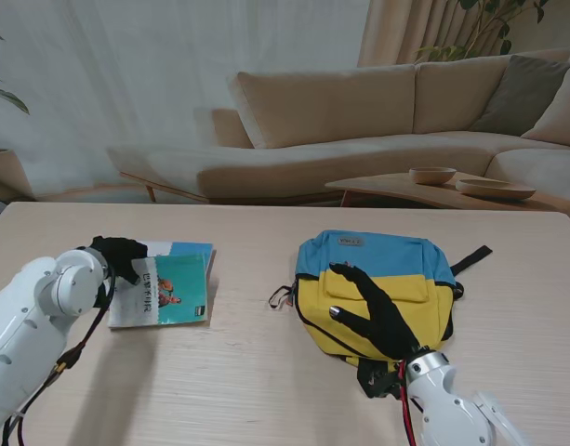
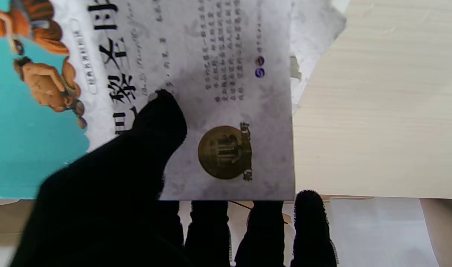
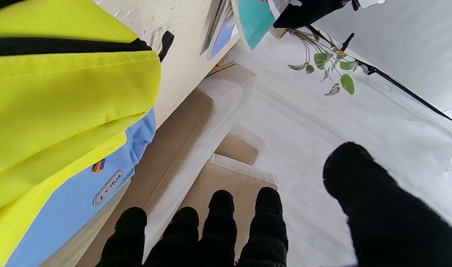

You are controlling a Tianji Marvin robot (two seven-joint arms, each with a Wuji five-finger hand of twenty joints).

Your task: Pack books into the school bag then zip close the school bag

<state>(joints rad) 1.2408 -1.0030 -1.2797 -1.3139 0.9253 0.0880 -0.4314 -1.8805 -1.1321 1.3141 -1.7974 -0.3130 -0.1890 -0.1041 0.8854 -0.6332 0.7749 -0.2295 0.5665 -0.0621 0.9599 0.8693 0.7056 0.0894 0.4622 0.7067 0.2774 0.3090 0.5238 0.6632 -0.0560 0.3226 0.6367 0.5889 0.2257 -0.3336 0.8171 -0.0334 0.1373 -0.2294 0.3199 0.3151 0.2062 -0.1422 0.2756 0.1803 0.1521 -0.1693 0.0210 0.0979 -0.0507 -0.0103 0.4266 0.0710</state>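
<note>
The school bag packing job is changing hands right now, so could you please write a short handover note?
Left hand: closing on the top book, thumb on the cover, fingers under its edge.
Right hand: open, fingers spread over the school bag, holding nothing.
Books: a small stack on the table's left side.
Bag: lying flat at centre-right; whether its zip is open is unclear.
Done: nothing packed.
Left: load the books, then zip the bag.

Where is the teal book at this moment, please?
In the stand's view the teal book is on the table's left side, with the left hand closing on its left edge, well apart from the school bag on the right.
</note>
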